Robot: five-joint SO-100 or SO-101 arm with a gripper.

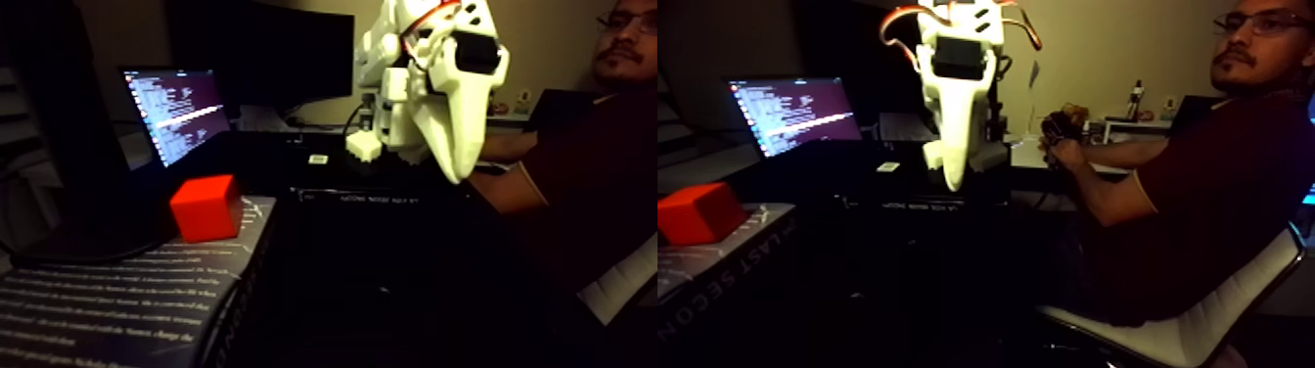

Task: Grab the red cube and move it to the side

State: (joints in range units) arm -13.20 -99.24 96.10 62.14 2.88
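Observation:
The fixed view holds two side-by-side pictures. The red cube [205,207] rests on the corner of a grey book [117,303] printed with white text, and it appears again in the right-hand picture as the same red cube [700,212]. My white gripper [409,161] hangs in the air to the right of the cube and above it, well apart from it, fingers pointing down. Its jaws look parted with nothing between them. The right-hand picture shows the gripper [944,171] nearly edge-on.
A laptop with a lit screen [176,113] stands behind the cube, with a dark monitor [264,49] beyond it. A person [1213,176] sits at the right on a white chair [1203,323], hands on a device [1062,127]. The table is dark.

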